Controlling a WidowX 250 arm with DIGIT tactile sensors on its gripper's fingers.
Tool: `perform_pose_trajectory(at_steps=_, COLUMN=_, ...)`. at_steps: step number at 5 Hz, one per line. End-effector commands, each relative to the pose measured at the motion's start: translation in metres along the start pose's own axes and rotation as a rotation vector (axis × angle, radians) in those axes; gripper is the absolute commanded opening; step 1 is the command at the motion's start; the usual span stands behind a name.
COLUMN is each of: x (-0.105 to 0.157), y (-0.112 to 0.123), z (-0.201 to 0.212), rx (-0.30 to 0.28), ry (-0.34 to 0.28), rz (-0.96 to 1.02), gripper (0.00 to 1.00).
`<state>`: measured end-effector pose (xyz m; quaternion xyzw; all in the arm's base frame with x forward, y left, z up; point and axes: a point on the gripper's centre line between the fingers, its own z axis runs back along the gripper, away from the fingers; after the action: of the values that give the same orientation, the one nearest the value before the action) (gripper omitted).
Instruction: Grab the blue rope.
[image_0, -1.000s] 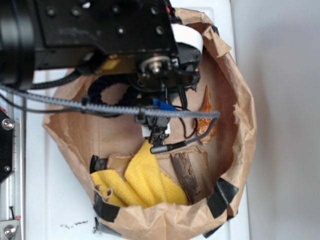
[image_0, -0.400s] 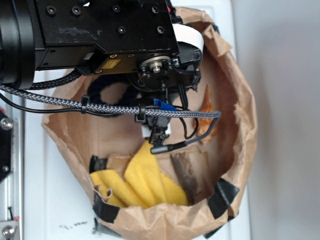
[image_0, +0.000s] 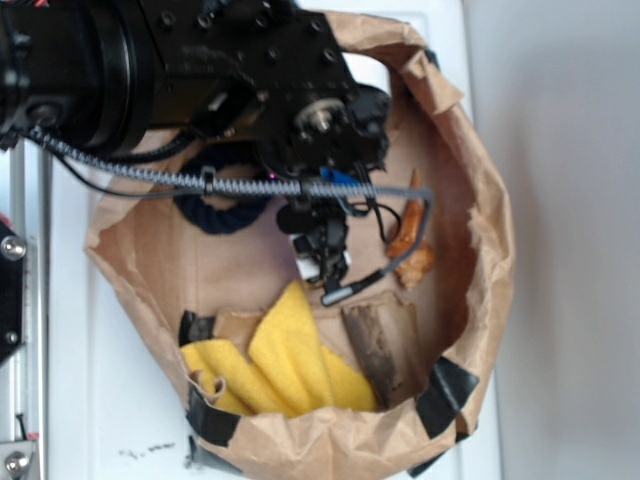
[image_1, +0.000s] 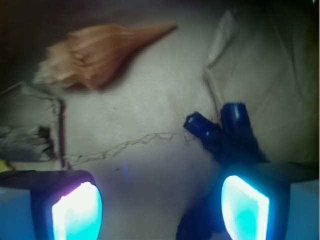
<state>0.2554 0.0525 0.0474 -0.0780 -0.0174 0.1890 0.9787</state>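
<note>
Gripper was wide open, empty; we figured shift right so rope ends sat between pads, steer clear of shell

Exterior view: bright, even daylight, soft focus, arm slightly motion-blurred. Wrist view: dim, hazy, dark at corners; pincer fingers glow cyan with glare; shell blurred, casts soft shadow.
</note>
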Motion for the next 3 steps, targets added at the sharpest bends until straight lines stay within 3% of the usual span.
perform_pose_trajectory(at_steps=1, x=0.004, y=0.013, z=0.002, rx=-0.045, ry=-0.068, rz=0.055, gripper=1.0)
perform_pose_trajectory(at_steps=3, x=-0.005, y=0.025, z=0.019, rx=-0.026, ry=-0.094, rz=0.113, gripper=1.0)
